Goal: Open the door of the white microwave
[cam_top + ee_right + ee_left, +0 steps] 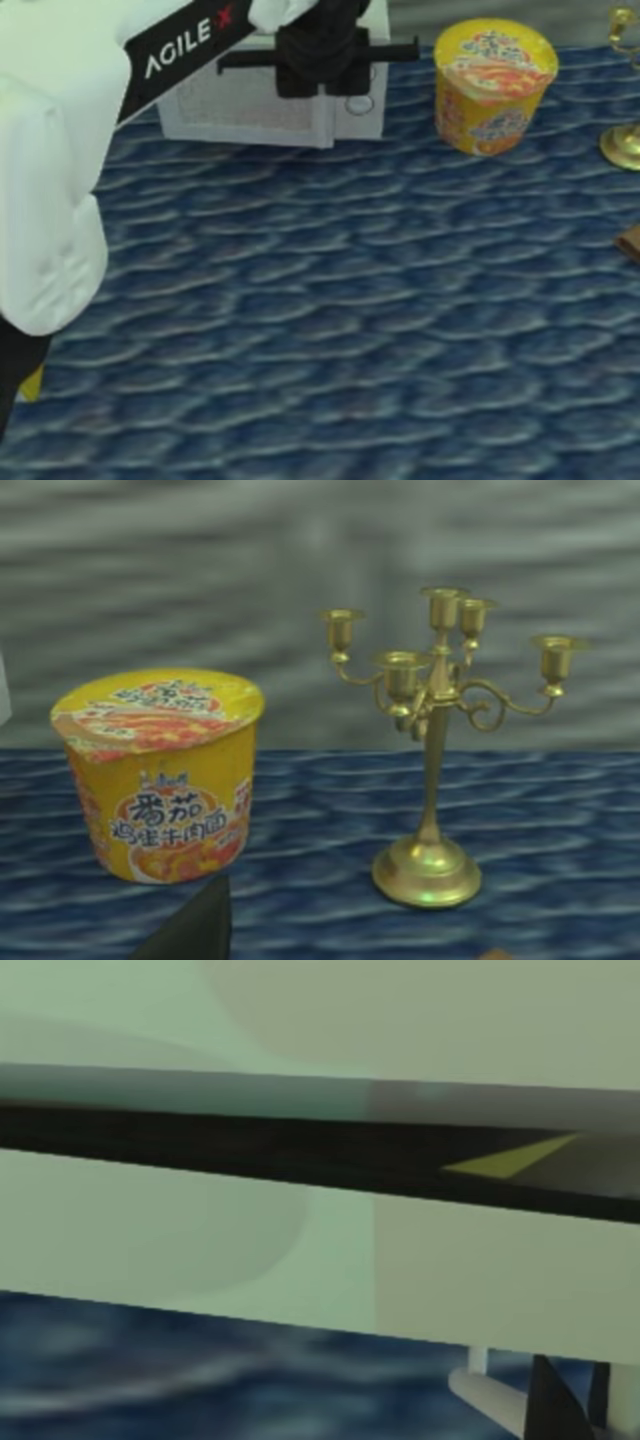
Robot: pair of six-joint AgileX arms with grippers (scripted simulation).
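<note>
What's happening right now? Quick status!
Left gripper at the microwave front, over the door. Door looks shut. Right arm out of sight. Noodle cup beside, clear.

white left arm (50, 170) with black "agile x" band, black claw (318, 50).

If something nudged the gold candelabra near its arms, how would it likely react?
The gold candelabra would probably tip rather than slide: it stands tall on a thin stem over a small round base. It looks like rigid metal, so likely stiff and fairly heavy. Its curved arms spread wide, so a knock there could lever it over.
</note>
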